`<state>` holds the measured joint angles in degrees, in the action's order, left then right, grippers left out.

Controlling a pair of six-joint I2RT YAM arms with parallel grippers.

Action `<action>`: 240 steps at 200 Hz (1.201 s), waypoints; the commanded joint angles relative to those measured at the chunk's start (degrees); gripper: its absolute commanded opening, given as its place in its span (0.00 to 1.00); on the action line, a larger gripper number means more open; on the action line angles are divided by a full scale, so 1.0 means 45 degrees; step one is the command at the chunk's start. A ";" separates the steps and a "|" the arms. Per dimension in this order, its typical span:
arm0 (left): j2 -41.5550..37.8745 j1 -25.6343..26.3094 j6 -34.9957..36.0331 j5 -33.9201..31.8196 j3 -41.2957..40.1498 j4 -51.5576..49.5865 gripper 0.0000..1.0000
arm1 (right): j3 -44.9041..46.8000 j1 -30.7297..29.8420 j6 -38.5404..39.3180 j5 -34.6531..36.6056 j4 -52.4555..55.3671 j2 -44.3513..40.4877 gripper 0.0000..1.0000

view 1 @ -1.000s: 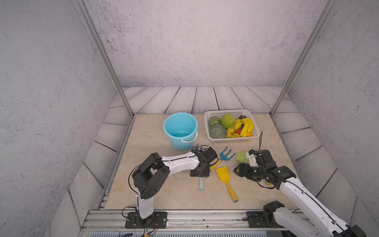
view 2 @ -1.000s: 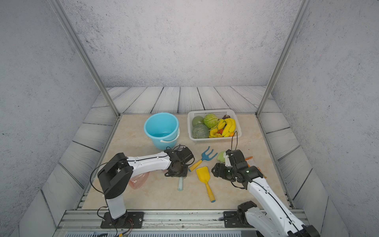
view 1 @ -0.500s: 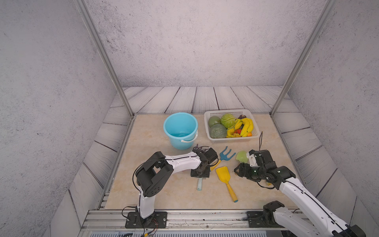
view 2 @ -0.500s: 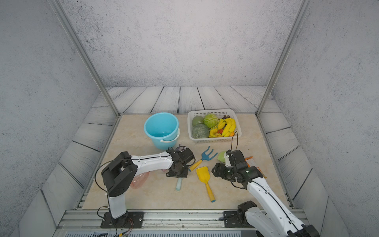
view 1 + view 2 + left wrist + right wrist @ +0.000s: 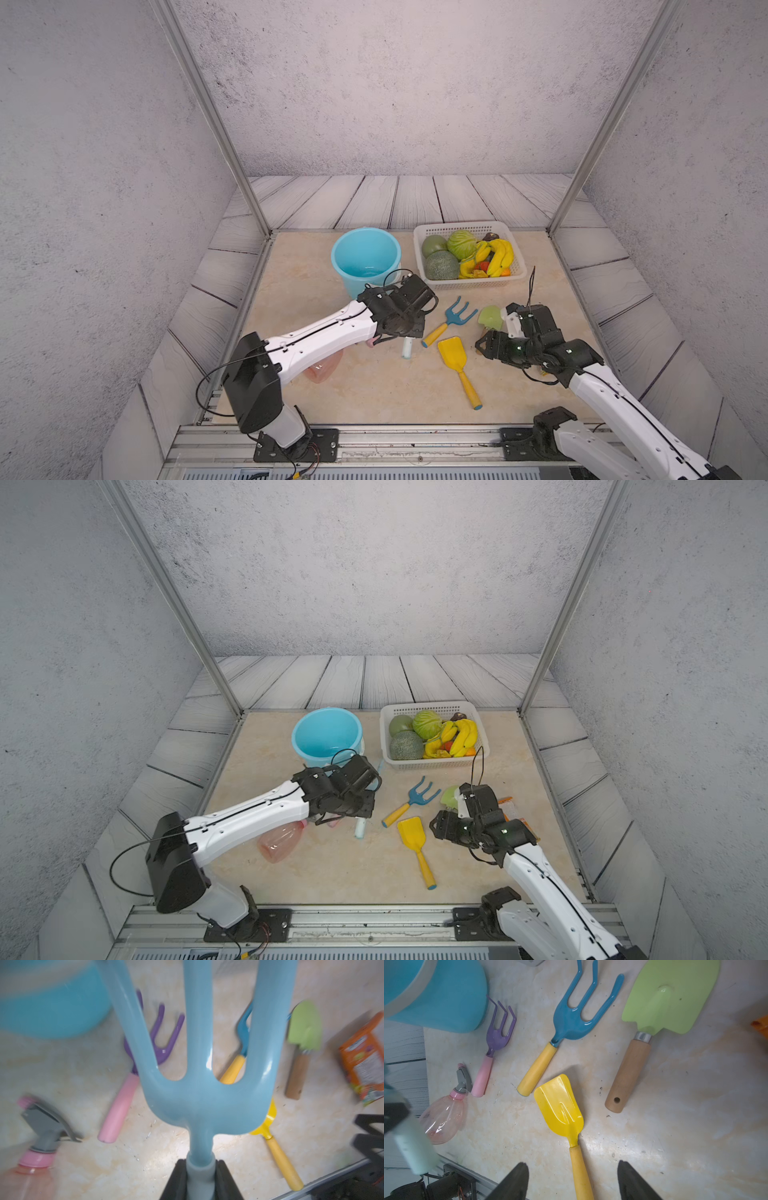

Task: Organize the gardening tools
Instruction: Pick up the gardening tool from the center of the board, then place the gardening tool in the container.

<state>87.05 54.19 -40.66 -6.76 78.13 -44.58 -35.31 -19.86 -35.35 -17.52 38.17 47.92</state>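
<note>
The left gripper (image 5: 200,1169) clamps the light-blue fork (image 5: 199,1101) by its handle, prongs pointing away from it, while the right gripper (image 5: 572,1180), jaws spread, hangs over the yellow shovel (image 5: 560,1109).

A light-blue bucket (image 5: 353,280) stands upright on the beige tabletop (image 5: 374,395). Near the bucket, to its right in both top views, sits a white slotted basket (image 5: 469,284) holding bananas (image 5: 500,257), a cabbage (image 5: 461,244) and a melon (image 5: 441,265). An orange snack packet (image 5: 363,1059) lies well apart from the bucket.
</note>
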 commanded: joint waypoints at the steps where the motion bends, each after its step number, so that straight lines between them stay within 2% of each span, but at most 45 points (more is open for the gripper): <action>1: -0.1045 -0.0525 0.1190 -0.1788 0.1032 -0.0337 0.00 | -0.0452 -0.0164 0.0318 -0.0168 0.0267 -0.0306 0.73; 35: -0.1281 -0.2841 0.2391 -0.1680 0.2587 0.0261 0.00 | -0.0474 -0.0647 0.0160 -0.0122 0.0155 -0.0376 0.73; 76: -0.0150 -0.5103 0.3389 -0.0806 0.3251 0.2375 0.00 | -0.0468 -0.1258 -0.0065 0.0259 0.0111 -0.0418 0.73; 132: 0.1737 -0.5831 0.4844 -0.1126 0.2521 0.5413 0.00 | -0.0570 -0.1604 -0.0191 0.0513 0.0246 -0.0401 0.73; 166: 0.2593 -0.6125 0.5174 -0.1121 0.1946 0.6586 0.00 | -0.0552 -0.1663 -0.0117 0.0724 0.0467 -0.0432 0.73; 240: 0.3505 -0.6184 0.5289 -0.1071 0.0529 0.7676 0.00 | -0.0746 -0.1718 0.0000 0.0866 0.0404 0.0055 0.73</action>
<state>101.78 26.63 -17.50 -11.31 82.35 -13.56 -36.40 -27.29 -35.81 -14.68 39.64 47.13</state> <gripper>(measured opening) 0.230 0.726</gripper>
